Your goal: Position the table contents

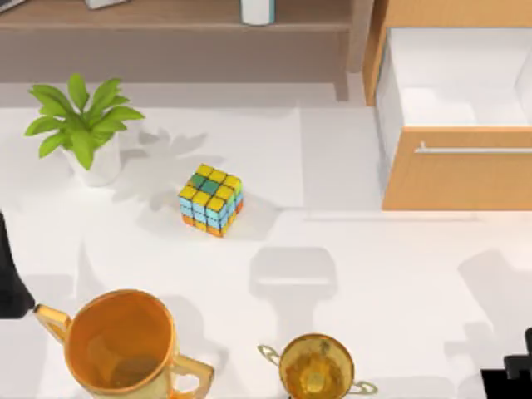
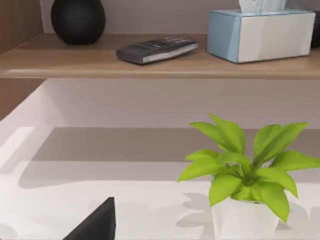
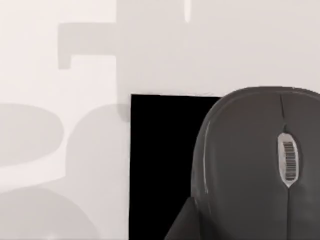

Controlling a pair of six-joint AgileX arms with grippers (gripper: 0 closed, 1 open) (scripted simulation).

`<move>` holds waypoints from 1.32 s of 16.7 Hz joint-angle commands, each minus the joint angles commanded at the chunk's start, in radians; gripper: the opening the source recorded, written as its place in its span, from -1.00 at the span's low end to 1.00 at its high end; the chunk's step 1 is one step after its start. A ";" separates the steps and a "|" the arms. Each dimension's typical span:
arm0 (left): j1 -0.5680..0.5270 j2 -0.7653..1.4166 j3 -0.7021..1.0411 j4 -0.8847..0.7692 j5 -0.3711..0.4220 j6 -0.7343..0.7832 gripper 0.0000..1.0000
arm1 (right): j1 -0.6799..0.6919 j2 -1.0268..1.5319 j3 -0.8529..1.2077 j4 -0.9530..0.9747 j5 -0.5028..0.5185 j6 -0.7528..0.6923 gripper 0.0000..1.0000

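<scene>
The white table [image 1: 374, 274] carries a multicoloured puzzle cube [image 1: 211, 199] near its middle. A green potted plant [image 1: 83, 129] stands at the back left and is close up in the left wrist view [image 2: 245, 185]. At the front are a large gold cup [image 1: 120, 345] and a small gold trophy [image 1: 316, 366]. My left arm [image 1: 12, 274] is a dark shape at the left edge. My right arm [image 1: 511, 370] is at the front right corner, close over a dark grey mouse [image 3: 260, 160] on a black pad [image 3: 160, 165].
A light-brown drawer cabinet [image 1: 457, 179] stands at the back right with its white drawer [image 1: 453, 83] pulled open. A wooden shelf [image 2: 150, 62] along the back holds a black vase [image 2: 77, 20], a remote [image 2: 156, 50] and a tissue box [image 2: 260, 35].
</scene>
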 joint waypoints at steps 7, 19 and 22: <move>0.000 0.000 0.000 0.000 0.000 0.000 1.00 | -0.001 0.059 -0.078 -0.016 -0.005 0.000 -1.00; 0.000 0.000 0.000 0.000 0.000 0.000 1.00 | -0.001 0.059 -0.078 -0.016 -0.005 0.000 0.06; 0.000 0.000 0.000 0.000 0.000 0.000 1.00 | -0.001 0.059 -0.078 -0.016 -0.005 0.000 0.51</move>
